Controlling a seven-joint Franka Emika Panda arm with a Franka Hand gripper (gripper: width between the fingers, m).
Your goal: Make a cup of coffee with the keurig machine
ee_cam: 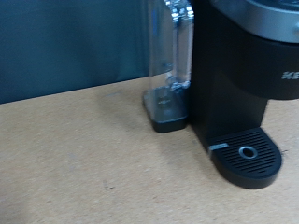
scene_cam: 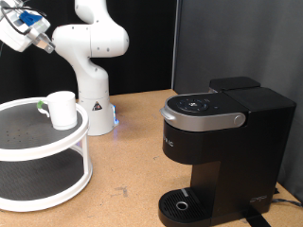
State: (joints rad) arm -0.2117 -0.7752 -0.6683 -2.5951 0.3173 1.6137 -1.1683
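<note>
The white cup (scene_cam: 62,109) stands upright on the top tier of a round white two-tier stand (scene_cam: 28,142) at the exterior view's left. The black keurig machine (scene_cam: 220,142) stands at the exterior view's right, its silver-grey lid handle (scene_cam: 201,117) down and its round drip tray (scene_cam: 180,203) bare. My gripper (scene_cam: 43,43) hangs high in the exterior view's top left corner, far above the cup and away from the machine, and nothing shows between its fingers. The wrist view shows the machine (ee_cam: 234,75), its clear water tank (ee_cam: 168,56) and its drip tray (ee_cam: 248,154); my fingers do not show there.
A small green bit shows on the handle of the cup on the stand's top tier. The arm's white base (scene_cam: 92,99) stands on the brown tabletop (scene_cam: 128,170) behind the stand. A dark curtain backs the scene.
</note>
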